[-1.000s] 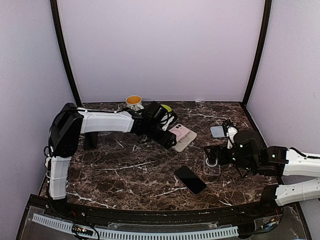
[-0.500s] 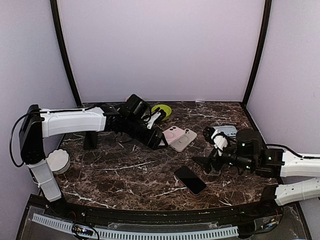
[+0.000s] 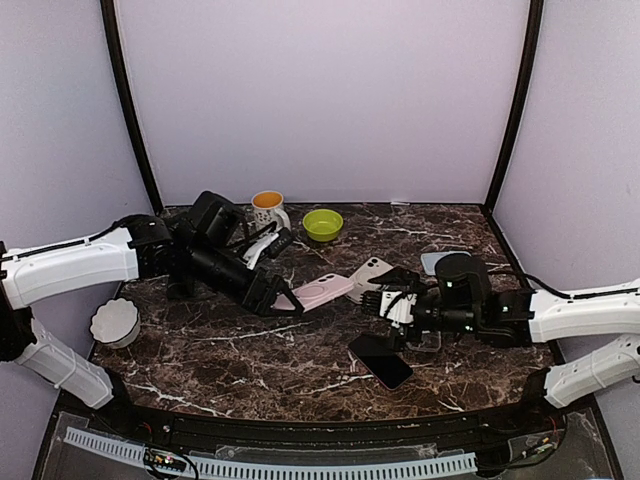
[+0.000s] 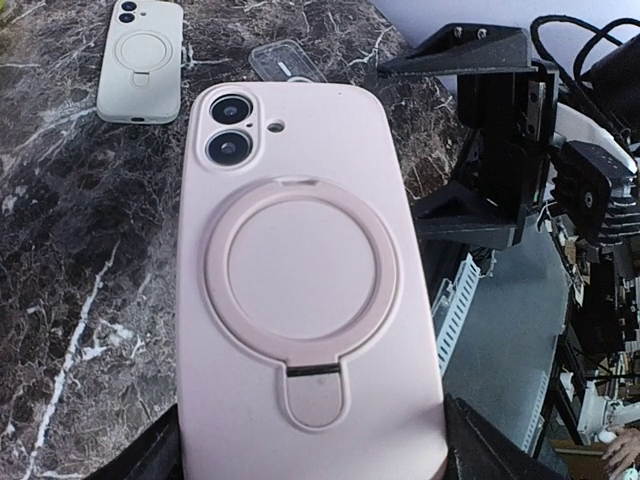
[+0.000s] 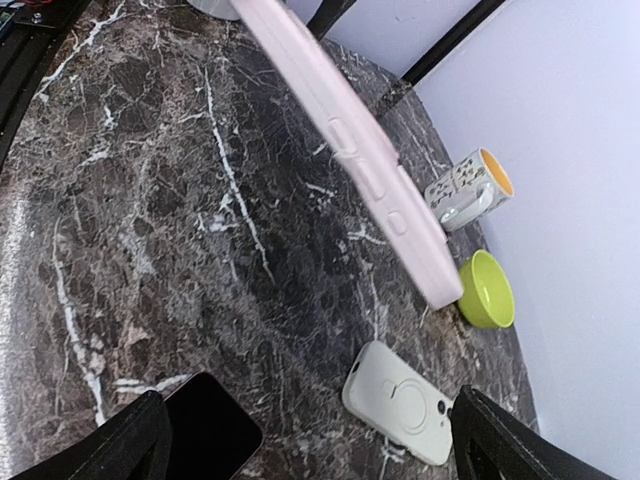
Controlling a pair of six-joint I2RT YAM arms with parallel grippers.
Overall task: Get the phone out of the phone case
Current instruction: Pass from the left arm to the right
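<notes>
Left tool (image 3: 278, 297) is gripping the pink phone case (image 3: 322, 291) by its lower end. Its fingers are spread wide around the case's two sides, and it is holding the case up off the desk (image 3: 200, 350) in the middle of the top view. The phone (image 4: 232, 128) is sitting inside the case, and its two camera eyes are peeking through the back in the upper left of the left wrist view. Right tool (image 3: 388, 297) is hanging near the case's free end, just to its right in the top view. It is wide open and holding nothing.

The job now is likely getting a second grip so the soft case can be peeled off. To do this well, the right tool should be pinching only the soft lip at a top corner, not squeezing across the phone. The left tool should be holding steady. The pull should be slow, or the phone may be slipping out and dropping toward the beige case (image 3: 370, 272) and the black phone (image 3: 380, 360) lying below.
</notes>
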